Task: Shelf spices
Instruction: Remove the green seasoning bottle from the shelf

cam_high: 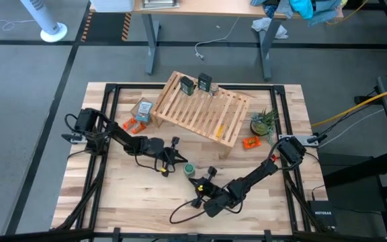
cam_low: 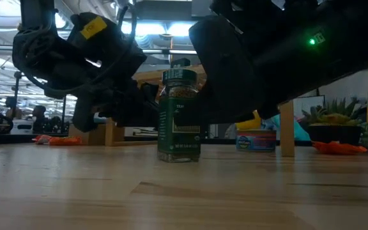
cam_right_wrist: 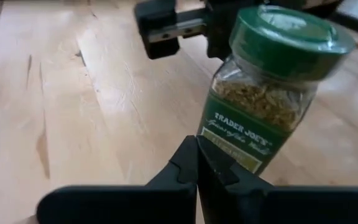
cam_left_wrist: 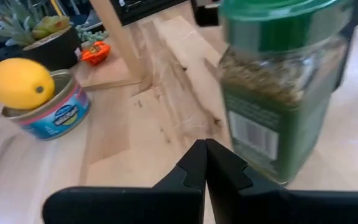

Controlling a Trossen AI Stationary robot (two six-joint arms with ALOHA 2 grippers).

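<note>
- Pale wooden tabletop (cam_high: 113, 202) carried everything, with the light-wood slatted rack (cam_high: 203, 107) lying tilted at its far side.
- Left gripper (cam_high: 174, 156) sat just left of the green round herb jar (cam_high: 189, 168), fingers pressed together, holding nothing.
- That jar stood upright, long axis vertical, green lid up, well short of the rack.
- Right gripper (cam_high: 201, 183) waited just right of the jar, likewise closed and empty.
- Good practice, I judge: spread one pincer first, then straddle the jar's body squarely below the lid.
</note>
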